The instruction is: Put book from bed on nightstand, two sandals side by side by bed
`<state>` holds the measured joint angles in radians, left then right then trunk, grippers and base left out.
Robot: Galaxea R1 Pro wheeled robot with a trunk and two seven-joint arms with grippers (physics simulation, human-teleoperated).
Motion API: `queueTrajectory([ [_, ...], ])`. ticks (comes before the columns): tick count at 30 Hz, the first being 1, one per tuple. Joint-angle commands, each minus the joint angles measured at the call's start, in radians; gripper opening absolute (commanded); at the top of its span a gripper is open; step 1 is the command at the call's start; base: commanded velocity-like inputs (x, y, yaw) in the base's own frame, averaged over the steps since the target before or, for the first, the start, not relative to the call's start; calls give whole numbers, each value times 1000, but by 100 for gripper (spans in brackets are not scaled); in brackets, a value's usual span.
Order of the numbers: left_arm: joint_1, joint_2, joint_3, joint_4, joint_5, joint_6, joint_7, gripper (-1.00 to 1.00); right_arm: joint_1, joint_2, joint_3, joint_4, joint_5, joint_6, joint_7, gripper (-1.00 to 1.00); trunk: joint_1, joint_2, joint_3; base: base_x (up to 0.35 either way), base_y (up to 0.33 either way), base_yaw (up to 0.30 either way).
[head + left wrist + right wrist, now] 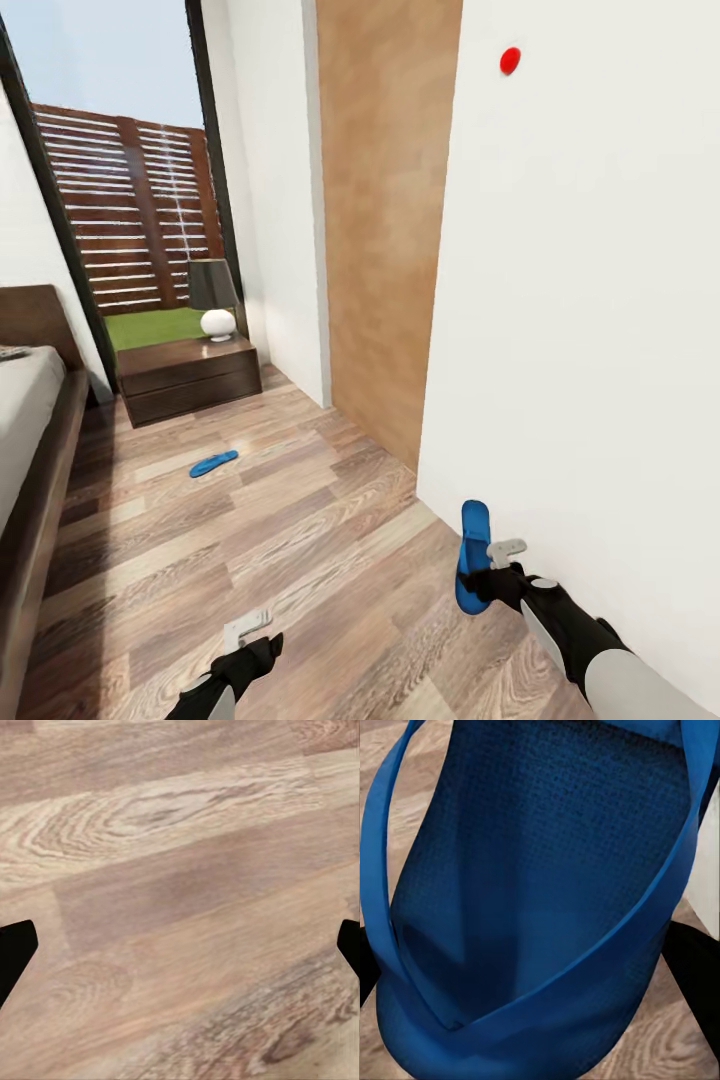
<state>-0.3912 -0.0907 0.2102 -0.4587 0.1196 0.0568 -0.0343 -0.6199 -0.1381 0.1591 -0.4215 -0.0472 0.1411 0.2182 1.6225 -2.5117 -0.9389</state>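
Head view first: my right gripper (488, 572) is clamped on a bright blue flat slip-on sandal (473, 556), holding it clear above the brown wood-plank floor (300, 520), close to the white wall (590, 300) at the room's right edge. Right wrist view shows the blue footbed and its strap (540, 907) close against the lens, dark fingers (694, 975) flanking it, so I judge the hold solid but taken near one end, with most of the sole hanging free. That's my first worry: swing the arm fast and the sandal could pivot or slide out. Second worry is that wall — a careless turn of the base could brush the sandal or my elbow against it. My left gripper (250, 635) hangs low, and in the left wrist view its black fingertips (16, 945) stand wide apart with nothing but floor planks between them. The other blue sandal (214, 463) lies flat on the floor, well apart from me, in front of the low dark brown nightstand (188, 378) with its black-shaded lamp (214, 295). If I set mine down skewed, or nudge that one on approach, the pair won't sit side by side. I can't spot the book from here.
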Motion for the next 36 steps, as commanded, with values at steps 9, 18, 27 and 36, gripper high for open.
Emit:
queueTrajectory([
  [9, 0, 0, 0, 0, 0, 0, 0, 100, 0, 0, 0, 0, 0, 0, 0, -100, 0, 0, 0, 62, -43, 283],
  [18, 0, -1, 1, 0, 1, 2, 1, 100, 0, 0, 0, 0, 0, 0, 0, -100, 0, 0, 0, 121, 0, 283],
  [27, 0, -1, 1, 0, 0, 2, 1, 100, 0, 0, 0, 0, 0, 0, 0, -100, 0, 0, 0, 331, -16, 283],
  [36, 0, -1, 0, 0, 0, 2, 1, 100, -1, 0, 0, 0, 0, 0, 0, -100, 0, 0, 0, 330, -129, 283],
])
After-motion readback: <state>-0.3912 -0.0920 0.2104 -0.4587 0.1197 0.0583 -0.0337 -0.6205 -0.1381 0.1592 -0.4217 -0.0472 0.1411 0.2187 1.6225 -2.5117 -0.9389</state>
